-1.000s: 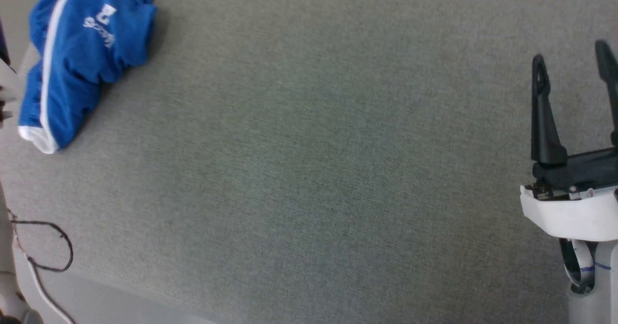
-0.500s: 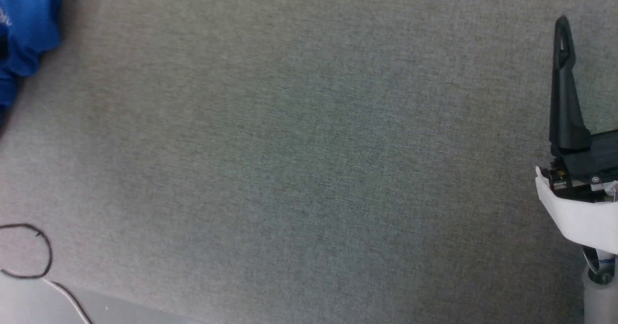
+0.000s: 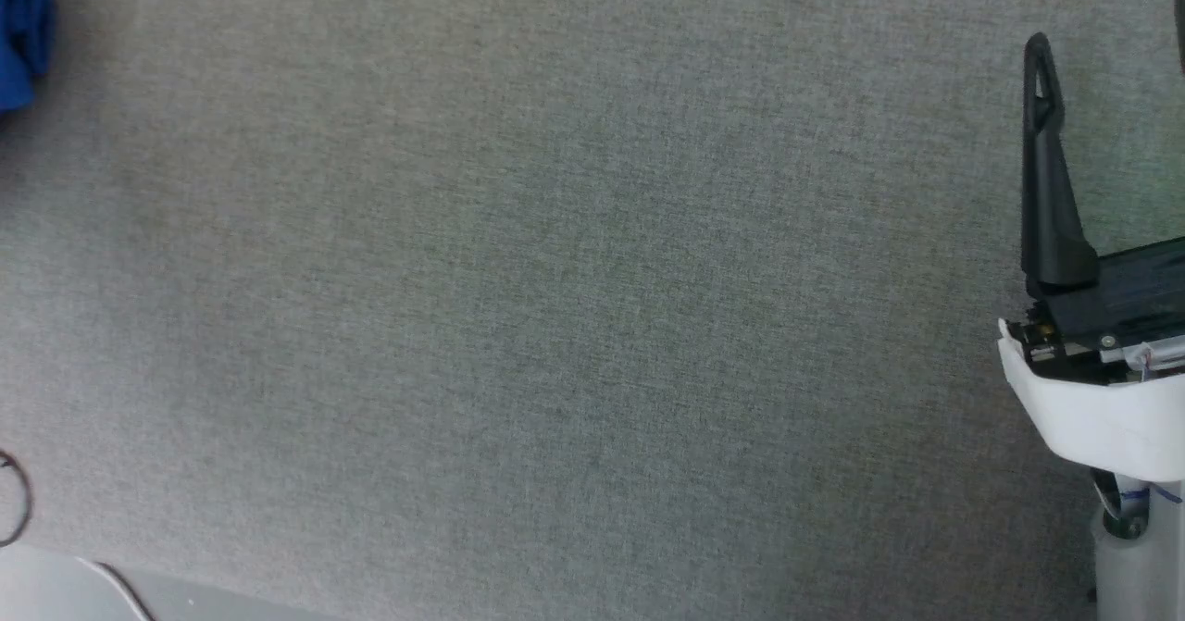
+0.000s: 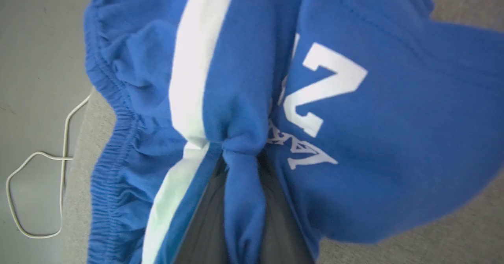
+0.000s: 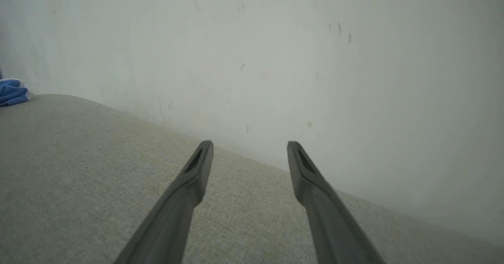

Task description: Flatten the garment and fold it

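Cable (image 4: 63, 158) lies looped just beside the bunched garment (image 4: 354, 138).

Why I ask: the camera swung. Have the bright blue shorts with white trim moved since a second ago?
Yes, leftward. In the head view the bright blue shorts shifted far more than the black cable loop did.
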Motion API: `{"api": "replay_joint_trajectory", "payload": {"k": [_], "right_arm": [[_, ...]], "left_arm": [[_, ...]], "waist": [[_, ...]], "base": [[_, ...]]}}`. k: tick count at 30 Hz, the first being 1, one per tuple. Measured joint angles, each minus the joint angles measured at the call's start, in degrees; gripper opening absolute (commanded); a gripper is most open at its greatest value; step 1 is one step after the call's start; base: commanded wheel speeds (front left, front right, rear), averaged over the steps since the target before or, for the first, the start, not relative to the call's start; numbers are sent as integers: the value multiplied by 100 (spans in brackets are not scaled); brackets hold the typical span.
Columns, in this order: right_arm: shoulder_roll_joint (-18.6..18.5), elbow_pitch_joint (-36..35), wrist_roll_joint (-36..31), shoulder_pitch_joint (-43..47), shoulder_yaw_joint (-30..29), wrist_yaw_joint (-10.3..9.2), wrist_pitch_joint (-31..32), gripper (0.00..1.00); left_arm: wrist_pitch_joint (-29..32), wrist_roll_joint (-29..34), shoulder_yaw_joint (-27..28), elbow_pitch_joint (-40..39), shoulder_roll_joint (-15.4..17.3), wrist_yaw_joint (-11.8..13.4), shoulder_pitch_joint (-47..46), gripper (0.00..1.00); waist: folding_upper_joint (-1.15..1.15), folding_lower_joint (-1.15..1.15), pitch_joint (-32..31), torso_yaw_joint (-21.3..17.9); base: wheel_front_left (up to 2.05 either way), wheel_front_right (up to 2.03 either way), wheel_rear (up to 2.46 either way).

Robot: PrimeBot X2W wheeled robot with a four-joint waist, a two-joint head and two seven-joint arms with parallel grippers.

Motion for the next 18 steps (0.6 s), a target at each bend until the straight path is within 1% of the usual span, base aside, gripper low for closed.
{"api": "replay_joint_trajectory", "payload": {"k": [3,6,9,11,15,18], "right_arm": [[87,83,3,5,-3,0,-1,100],[166,187,49,39,-48,0,-1,100],[266,272,98,157,-108,1,-1,100],[328,326,110,258,-185,0,-1,100],[419,404,159,475,-300,0,-1,100],[455,481,215,577,-366,0,-1,100]], "left_arm": [[-441,58,-258,-292,169,0,26,0],[-849,182,-571,-724,414,0,-38,0],[-1123,233,-925,-1232,638,0,-199,0],[-1268,264,-1204,-1600,723,0,-350,0],[-1429,282,-1833,-2388,744,0,-666,0],[-1426,357,-2278,-2915,609,0,-937,0]], "waist": [[0,0,-185,-4],[0,0,-414,-13],[0,-1,-681,-29],[0,-1,-875,-46],[0,-1,-1270,-97],[0,-2,-1554,-169]], "base": [[0,0,0],[0,0,0],[0,0,0],[0,0,0],[0,0,0],[0,0,0]]}}
